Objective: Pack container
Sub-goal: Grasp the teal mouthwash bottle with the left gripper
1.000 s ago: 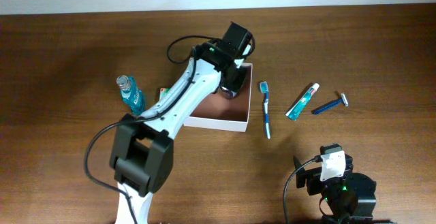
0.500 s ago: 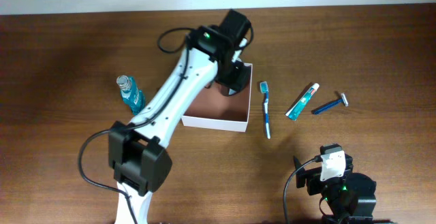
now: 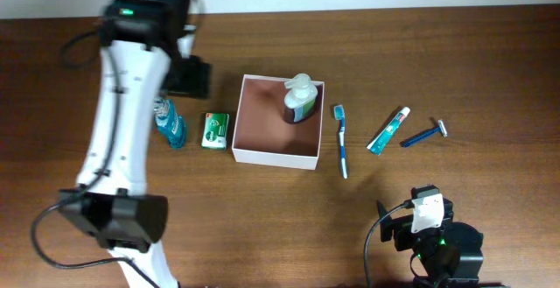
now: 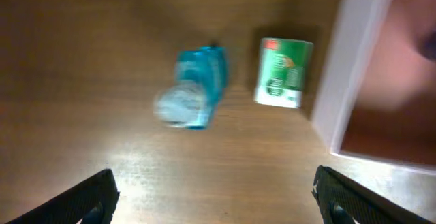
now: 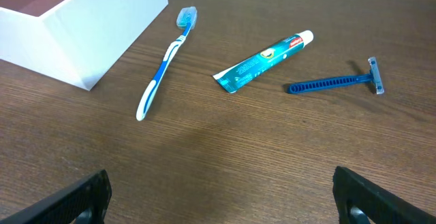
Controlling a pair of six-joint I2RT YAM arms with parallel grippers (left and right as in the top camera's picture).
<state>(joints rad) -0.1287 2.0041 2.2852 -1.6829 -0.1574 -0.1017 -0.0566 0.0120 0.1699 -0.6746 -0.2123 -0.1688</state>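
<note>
The container (image 3: 262, 152) is a square white box with a pinkish-brown inside, standing mid-table. A green bottle with a white pump cap (image 3: 298, 98) stands in its far right corner. My left gripper (image 3: 188, 76) hovers left of the container, open and holding nothing. In the left wrist view the left gripper (image 4: 218, 203) hangs over bare wood, with a blue bottle (image 4: 194, 91), a green box (image 4: 283, 73) and the container wall (image 4: 351, 81) ahead. My right gripper (image 5: 225, 197) rests open at the front right, far from the container (image 5: 88, 26).
A blue bottle (image 3: 168, 122) and a green box (image 3: 214, 130) lie left of the container. To its right lie a toothbrush (image 3: 340, 139), a toothpaste tube (image 3: 388, 130) and a blue razor (image 3: 425, 134). The folded right arm (image 3: 429, 231) sits at the front right.
The left gripper opened and let go of the pump bottle, which now stands in the container. The left arm then swung left, away from the box. The right arm has not moved.
</note>
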